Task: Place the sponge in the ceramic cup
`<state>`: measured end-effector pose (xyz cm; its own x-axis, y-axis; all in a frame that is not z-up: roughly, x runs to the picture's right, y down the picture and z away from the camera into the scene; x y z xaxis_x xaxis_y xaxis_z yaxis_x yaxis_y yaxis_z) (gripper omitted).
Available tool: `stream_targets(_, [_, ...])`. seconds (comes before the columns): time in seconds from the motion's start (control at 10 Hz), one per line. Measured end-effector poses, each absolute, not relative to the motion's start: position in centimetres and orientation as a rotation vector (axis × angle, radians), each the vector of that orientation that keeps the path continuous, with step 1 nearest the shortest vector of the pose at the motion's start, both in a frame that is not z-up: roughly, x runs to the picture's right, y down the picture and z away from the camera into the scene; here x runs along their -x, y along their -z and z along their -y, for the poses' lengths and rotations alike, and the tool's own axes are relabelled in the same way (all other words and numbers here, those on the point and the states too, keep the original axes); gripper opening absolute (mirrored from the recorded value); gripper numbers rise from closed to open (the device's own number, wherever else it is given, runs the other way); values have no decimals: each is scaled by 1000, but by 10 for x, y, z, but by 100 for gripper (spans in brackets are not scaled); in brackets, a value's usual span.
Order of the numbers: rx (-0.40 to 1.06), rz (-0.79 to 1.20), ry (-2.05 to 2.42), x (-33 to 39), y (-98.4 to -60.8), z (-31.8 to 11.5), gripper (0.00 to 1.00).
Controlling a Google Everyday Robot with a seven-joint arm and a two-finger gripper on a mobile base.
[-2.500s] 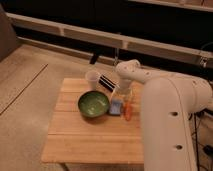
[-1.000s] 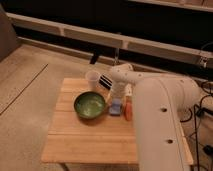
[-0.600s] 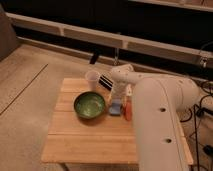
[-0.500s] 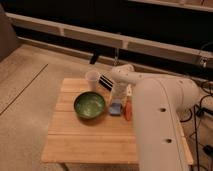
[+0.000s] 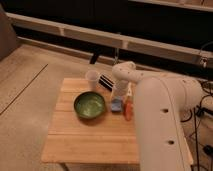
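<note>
The light-blue sponge (image 5: 117, 105) lies on the wooden table (image 5: 90, 142), just right of the green bowl. My gripper (image 5: 119, 96) reaches straight down from the white arm (image 5: 160, 115) onto the sponge's upper end and is shut on the sponge, which still rests on the table. The off-white ceramic cup (image 5: 92, 79) stands upright near the table's far edge, behind the bowl and to the left of the gripper. Part of the sponge is hidden under the gripper.
A wide green bowl (image 5: 90, 105) sits mid-table on the left. An orange carrot-shaped item (image 5: 128, 109) lies right beside the sponge. A dark striped object (image 5: 106, 81) rests near the cup. The arm covers the table's right side.
The arm swung in and came down over the sponge. In the last second it has hardly moved while the gripper closed on the sponge.
</note>
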<state>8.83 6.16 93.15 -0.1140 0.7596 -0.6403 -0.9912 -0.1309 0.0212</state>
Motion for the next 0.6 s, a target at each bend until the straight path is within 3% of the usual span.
stream_targets(0.6, [282, -348, -1540, -99, -847, 79, 0])
